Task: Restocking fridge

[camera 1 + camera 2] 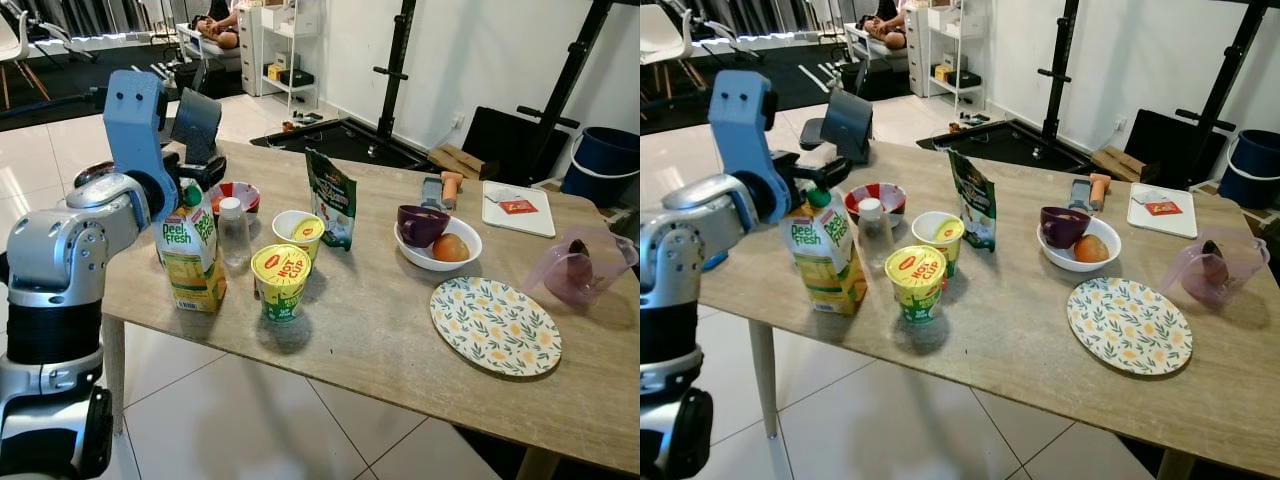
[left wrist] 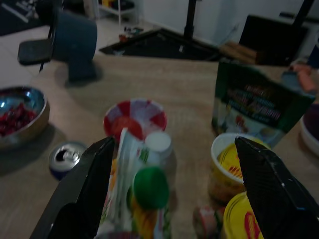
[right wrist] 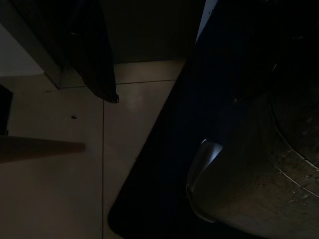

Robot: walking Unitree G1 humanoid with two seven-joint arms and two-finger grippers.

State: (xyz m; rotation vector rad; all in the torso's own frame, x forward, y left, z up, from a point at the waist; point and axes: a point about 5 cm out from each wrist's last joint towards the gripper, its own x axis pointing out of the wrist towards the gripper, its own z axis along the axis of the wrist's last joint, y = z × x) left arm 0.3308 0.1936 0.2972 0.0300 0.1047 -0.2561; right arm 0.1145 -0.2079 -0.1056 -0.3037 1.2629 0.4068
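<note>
Left gripper — astride juice carton

plate: oval, leaf pattern, lying flat on the surface, the landmark for the rest
purple jug: past the plate's far right edge, upright
cutting board: white, beyond the plate towards the wall, a small red item on it
blue bucket: on the floor beyond the cutting board
black rack posts: against the white wall, far behind the plate
white shelf unit: far left of the plate, at the back of the room
person: partly seen, seated beside the shelf unit
</note>
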